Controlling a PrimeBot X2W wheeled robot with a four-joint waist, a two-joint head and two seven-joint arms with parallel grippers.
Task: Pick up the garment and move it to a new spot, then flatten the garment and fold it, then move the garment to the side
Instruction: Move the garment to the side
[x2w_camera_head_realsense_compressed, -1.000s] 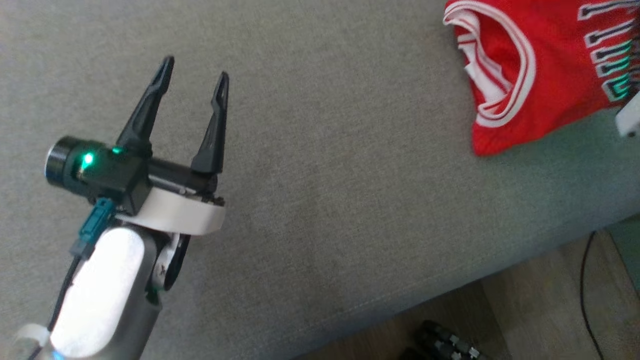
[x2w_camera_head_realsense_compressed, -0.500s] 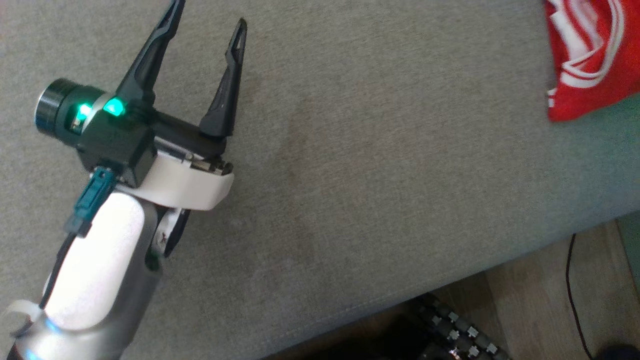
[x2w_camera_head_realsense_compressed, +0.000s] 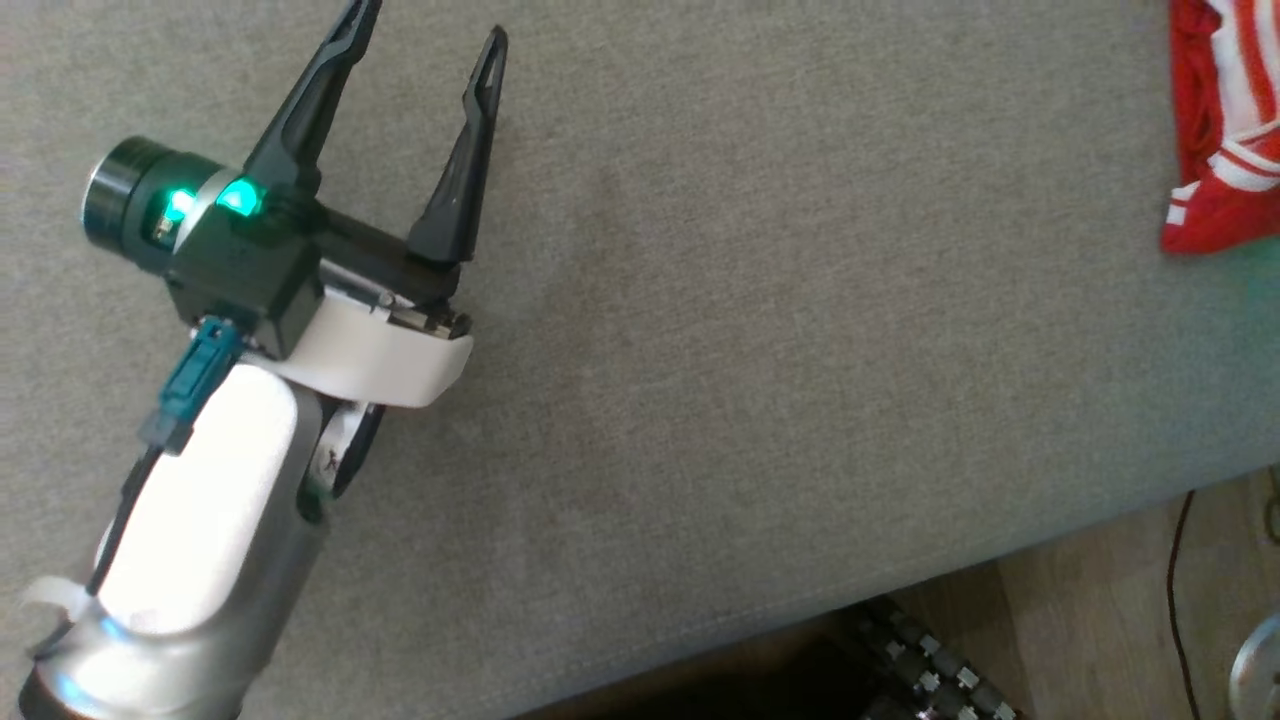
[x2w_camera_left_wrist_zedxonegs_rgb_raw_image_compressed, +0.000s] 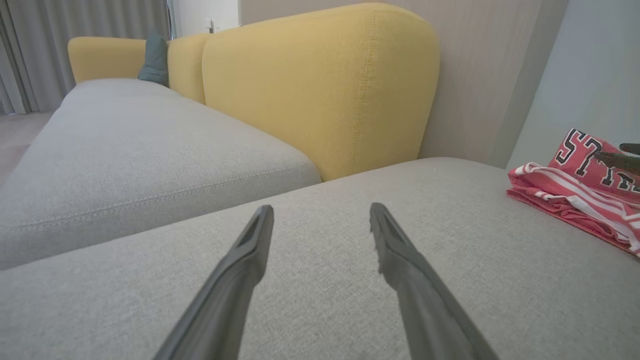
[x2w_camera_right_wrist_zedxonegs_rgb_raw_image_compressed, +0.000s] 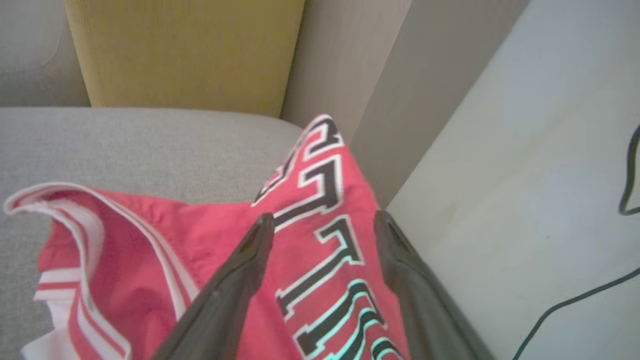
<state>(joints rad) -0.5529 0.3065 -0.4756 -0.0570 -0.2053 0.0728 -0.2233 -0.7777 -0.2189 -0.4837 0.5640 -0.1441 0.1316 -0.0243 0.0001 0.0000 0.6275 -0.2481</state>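
The garment (x2w_camera_right_wrist_zedxonegs_rgb_raw_image_compressed: 150, 260), a red jersey with white trim and black-and-teal lettering, lies in a low layered stack at the robot's right-hand end of the grey seat cushion (x2w_camera_head_realsense_compressed: 750, 350), close to where the cushion meets the pale wall. From the left wrist view its edges sit one on another, so it looks folded to me rather than merely dropped (though I can't tell how neat the fold is underneath).

The right gripper (x2w_camera_right_wrist_zedxonegs_rgb_raw_image_compressed: 324, 220) hangs just over the lettering with its two dark fingers spread wide and nothing pinched between them. Whether the tips brush the cloth I cannot tell. The left gripper (x2w_camera_head_realsense_compressed: 428, 25) is well apart from the jersey, over bare cushion, its jaws equally wide and empty.

Behind the seat stands the yellow backrest (x2w_camera_left_wrist_zedxonegs_rgb_raw_image_compressed: 320, 90). Below the cushion's front edge there is wooden floor (x2w_camera_head_realsense_compressed: 1100, 620) with a thin black cable (x2w_camera_head_realsense_compressed: 1180, 560) trailing across it.

My reading is that the job is nearly over: the jersey appears folded and set off to the side, with neither arm gripping it. What seems left is for the right arm to lift clear without snagging the top layer, which those long fingers could easily drag askew.
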